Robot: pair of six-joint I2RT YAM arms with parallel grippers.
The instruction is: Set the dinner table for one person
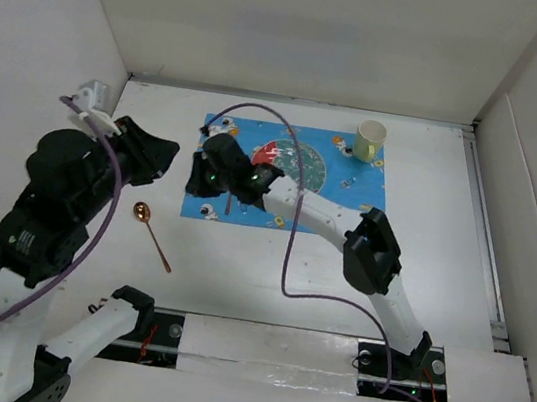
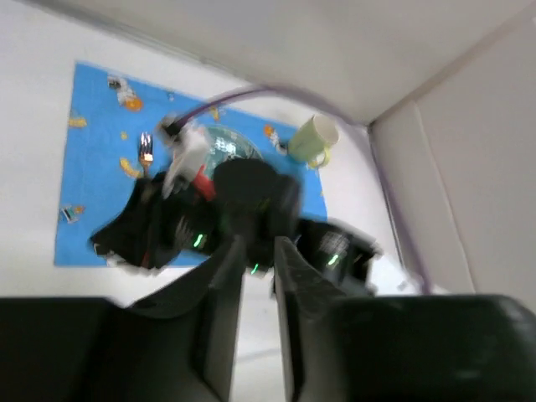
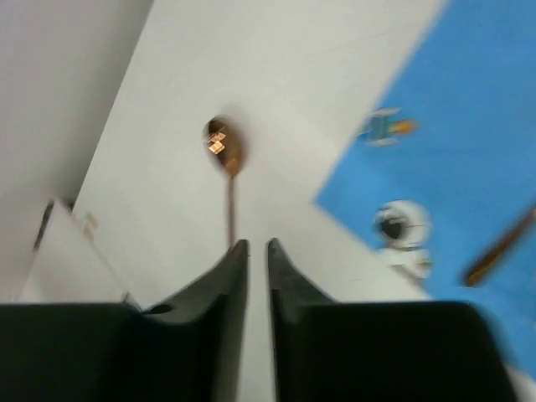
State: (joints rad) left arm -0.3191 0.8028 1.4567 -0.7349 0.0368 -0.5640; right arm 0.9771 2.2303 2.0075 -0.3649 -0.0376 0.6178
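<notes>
Seen from above, spoon lies on dinner table, left of blue mat, near-left of right gripper. Left wrist: left gripper fingers together, empty. Right wrist: fingers together, empty; spoon straight ahead, handle pointing back at them.

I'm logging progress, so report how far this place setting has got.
Done: the plate sits on the blue placemat, the green cup stands at its far right corner, and a fork lies on its left part. In hand: nothing; the right gripper and left gripper both look shut and empty. Remaining: the copper spoon lies on the bare dinner table left of the mat, likely next.
</notes>
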